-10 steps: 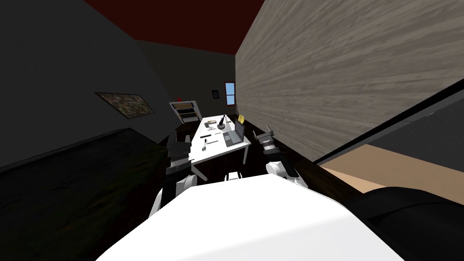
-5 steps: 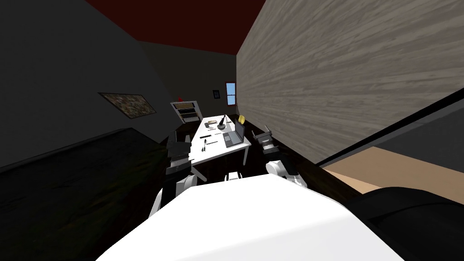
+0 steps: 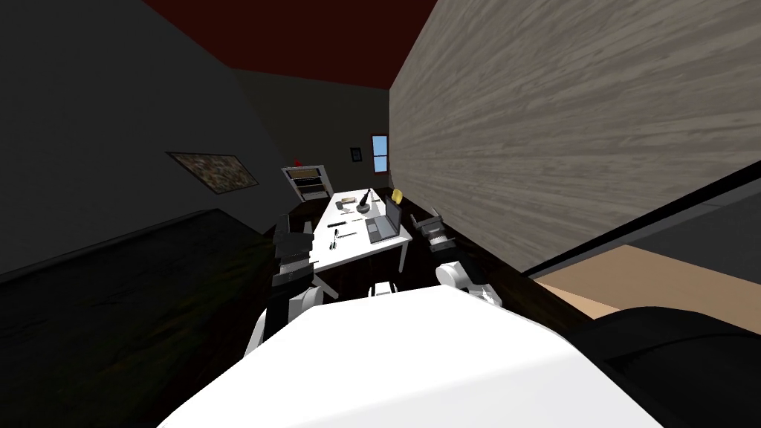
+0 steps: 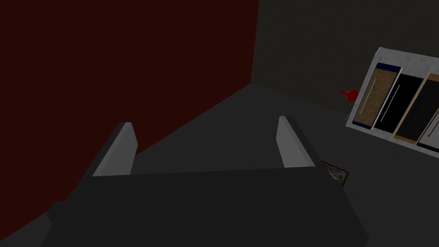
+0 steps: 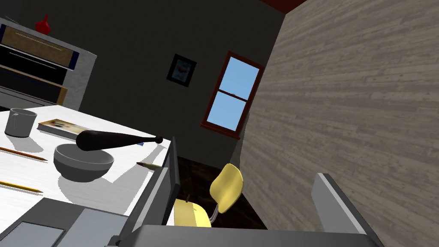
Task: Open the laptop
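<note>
Grey laptop — lid upright, keyboard bare — on white table

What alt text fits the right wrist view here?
The right end effector, fingers open, sits beside an open laptop on a white table, one finger close to its raised lid. Behind are a bowl holding a dark club, a cup and a book; a yellow chair stands by a wood wall.

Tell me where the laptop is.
In the head view the laptop sits on the near right corner of the white table, left of the right gripper, with the grey bowl beyond it.
</note>
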